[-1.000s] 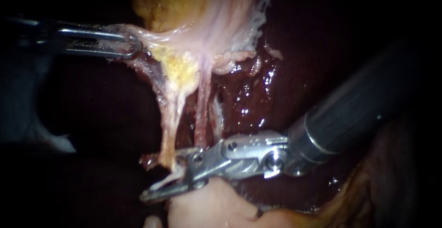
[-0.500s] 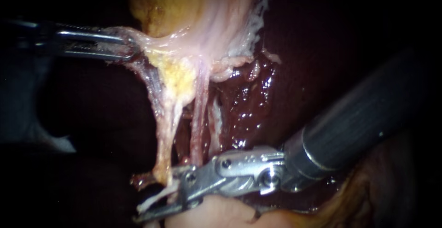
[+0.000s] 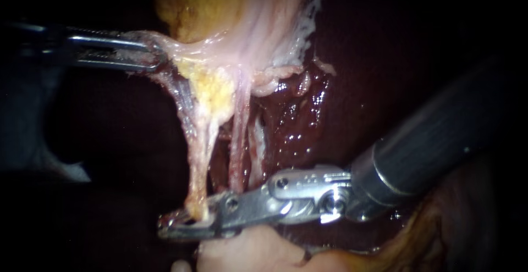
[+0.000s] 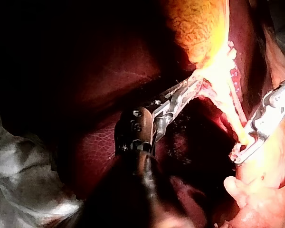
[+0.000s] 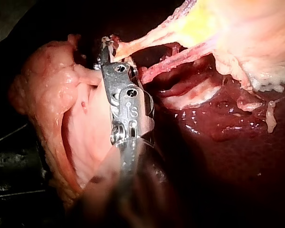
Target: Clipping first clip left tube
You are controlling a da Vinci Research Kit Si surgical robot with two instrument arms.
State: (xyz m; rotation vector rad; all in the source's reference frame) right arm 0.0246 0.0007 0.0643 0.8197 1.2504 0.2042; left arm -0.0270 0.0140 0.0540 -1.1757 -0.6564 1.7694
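right instrument clamped across the foot of the left tube

the left tube [image 3: 201,156] is a pale, stringy strand that hangs straight down near the middle of the endoscope view, running from a patch of yellow fat [image 3: 212,88] under the gallbladder [image 3: 203,3] to the tip of the right instrument [image 3: 176,225]. the tube is stretched taut. its lower end passes between that instrument's two silver jaws, which press on it from both sides with almost no gap between them. the right wrist view shows the same grip: the strand ends at the very tip of the jaws.

just beside the left tube, on the side nearer the right instrument's shaft, a thinner reddish tube [image 3: 239,145] runs down almost parallel. it ends behind the jaws, outside their grip.

the right instrument's dark shaft comes in from the upper right and lies nearly level at its metal wrist. below the jaws sits a lump of pale pink tissue [image 3: 253,250], touching their underside.

higher up, the left instrument [image 3: 157,55] reaches in level from the left. its long slim jaws are closed on a fold of pale membrane at the gallbladder's lower end, and that membrane is drawn out sideways toward the left.

behind the tubes lies the wet, dark red liver [image 3: 297,118].
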